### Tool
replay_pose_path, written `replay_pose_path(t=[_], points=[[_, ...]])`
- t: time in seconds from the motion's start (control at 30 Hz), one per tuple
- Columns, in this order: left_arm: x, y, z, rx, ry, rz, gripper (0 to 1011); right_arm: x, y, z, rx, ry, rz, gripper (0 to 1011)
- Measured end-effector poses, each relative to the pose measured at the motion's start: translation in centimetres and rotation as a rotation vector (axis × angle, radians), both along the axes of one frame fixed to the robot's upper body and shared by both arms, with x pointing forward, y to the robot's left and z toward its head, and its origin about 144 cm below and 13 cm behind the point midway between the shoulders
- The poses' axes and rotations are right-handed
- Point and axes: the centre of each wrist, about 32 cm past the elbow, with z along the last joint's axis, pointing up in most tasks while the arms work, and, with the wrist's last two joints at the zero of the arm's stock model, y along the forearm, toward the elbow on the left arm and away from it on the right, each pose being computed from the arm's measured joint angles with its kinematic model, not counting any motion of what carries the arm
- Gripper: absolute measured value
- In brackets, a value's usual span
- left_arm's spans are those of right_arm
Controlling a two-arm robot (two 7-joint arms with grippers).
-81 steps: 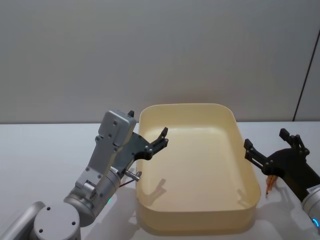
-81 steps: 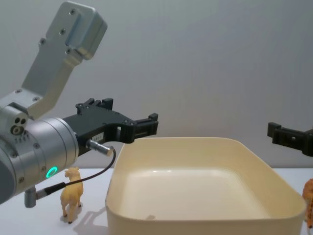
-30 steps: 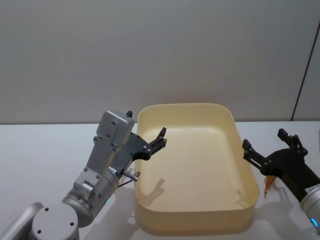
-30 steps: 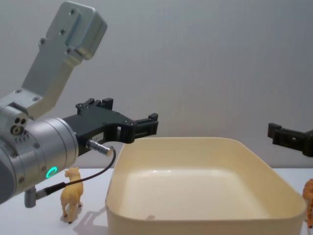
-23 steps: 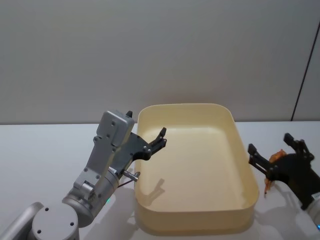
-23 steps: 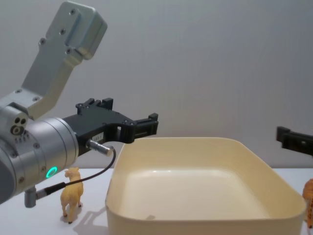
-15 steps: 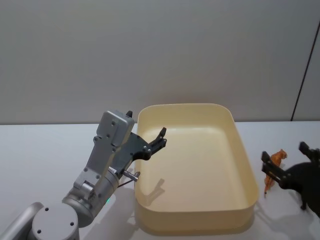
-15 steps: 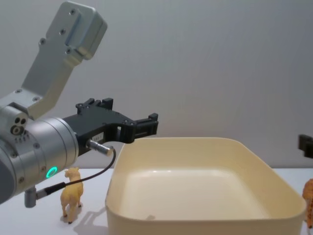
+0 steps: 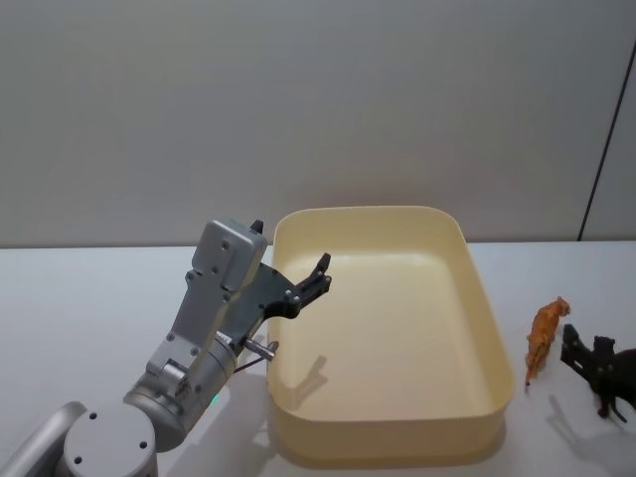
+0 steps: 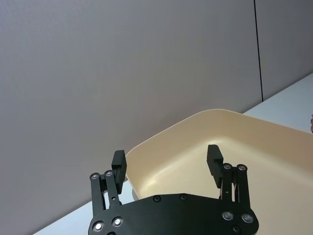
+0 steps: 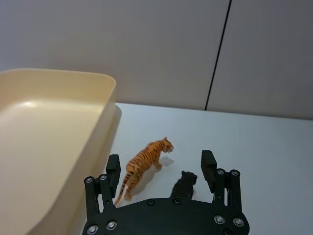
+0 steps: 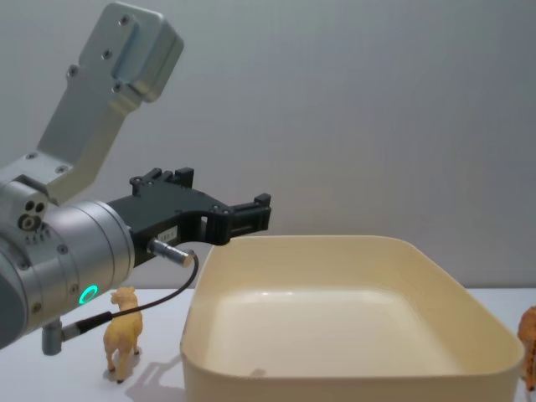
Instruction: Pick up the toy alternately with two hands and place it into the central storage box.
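Note:
The cream central storage box [image 9: 497,343] sits mid-table with nothing in it. My left gripper [image 9: 320,270] hangs open over the box's left rim [image 12: 201,260], nothing between its fingers [image 10: 119,160]. A tan camel-like toy [image 12: 123,331] stands on the table below that arm. An orange striped tiger toy [image 9: 543,338] stands just right of the box, also in the right wrist view [image 11: 146,156]. A black animal toy [image 11: 184,185] stands beside it. My right gripper [image 11: 161,167] is open and empty, held back from both toys, which lie ahead between its fingers.
The white table [image 9: 79,298] runs left and right of the box, with a grey wall [image 9: 318,99] close behind. The tiger [image 12: 528,335] shows at the chest view's right edge. The thick silver left arm [image 12: 67,251] with its green ring light stands over the left side.
My right gripper has drawn back to the right, away from the box, leaving the chest view and uncovering the tiger. The left arm and the box have not moved.

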Motion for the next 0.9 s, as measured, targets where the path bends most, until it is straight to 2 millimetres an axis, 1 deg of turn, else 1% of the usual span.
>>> replay_pose_path(t=[0.47, 0.9], points=[[0.0, 0.0, 0.0, 0.0, 0.0, 0.0, 1001, 1.6, -0.4, -1.3, -0.023, 0.122, -0.073, 1001], [0.0, 0.0, 0.0, 0.0, 0.0, 0.0, 1001, 2.2, -0.8, -2.4, -0.03, 0.178, -0.104, 1001]])
